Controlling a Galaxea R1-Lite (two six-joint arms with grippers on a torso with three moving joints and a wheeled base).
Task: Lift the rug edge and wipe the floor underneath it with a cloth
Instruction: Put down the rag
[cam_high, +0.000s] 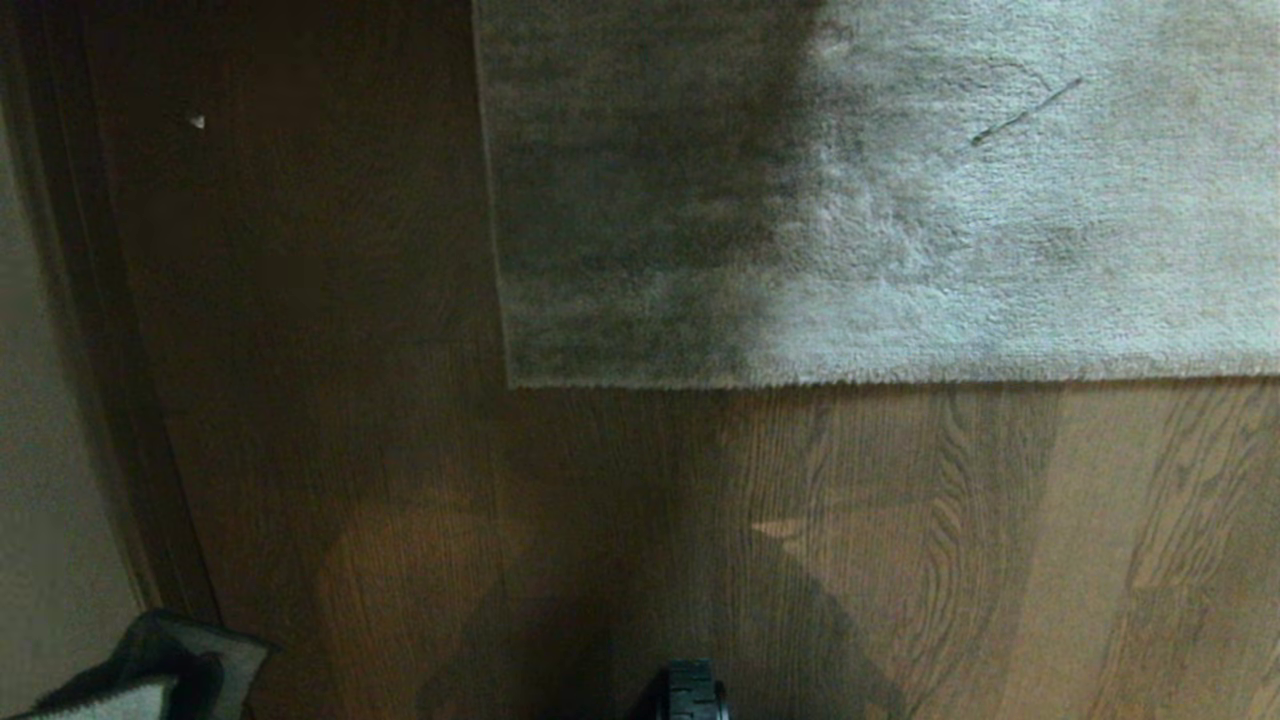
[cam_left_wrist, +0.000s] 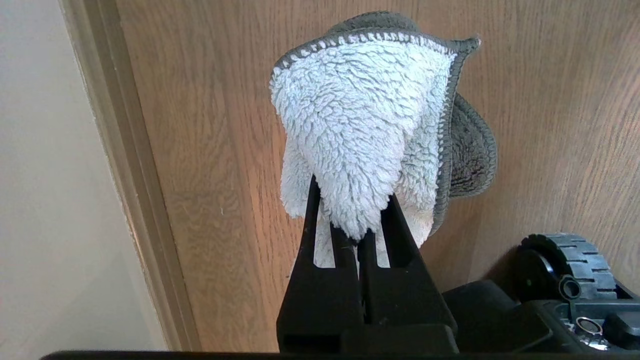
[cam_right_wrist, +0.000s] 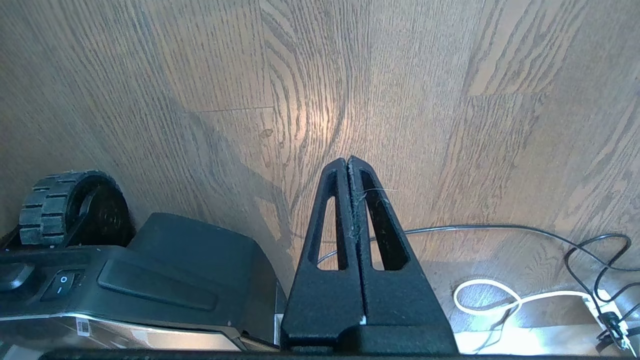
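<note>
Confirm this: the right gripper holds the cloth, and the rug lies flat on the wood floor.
Wrong gripper. The left gripper holds the cloth, as the left wrist view shows; the right gripper is shut on nothing. The rug does lie flat on the wood floor.

rug (cam_high: 900, 200): 1 | cloth (cam_left_wrist: 360, 125): 1 | hands: 2, left hand (cam_left_wrist: 361, 227), right hand (cam_right_wrist: 348, 161) | wheel (cam_right_wrist: 60, 205): 1 | cables (cam_right_wrist: 500, 230): 2

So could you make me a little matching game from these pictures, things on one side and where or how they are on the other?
Things:
1. fluffy white cloth with grey edging
2. right tool
3. shaggy light grey rug
4. white cable loop

States:
A. lying flat on the brown wood floor
B. shut, empty
C. clamped in the left tool
D. on the floor beside the black base

Pairs: 1-C, 2-B, 3-A, 4-D
</note>
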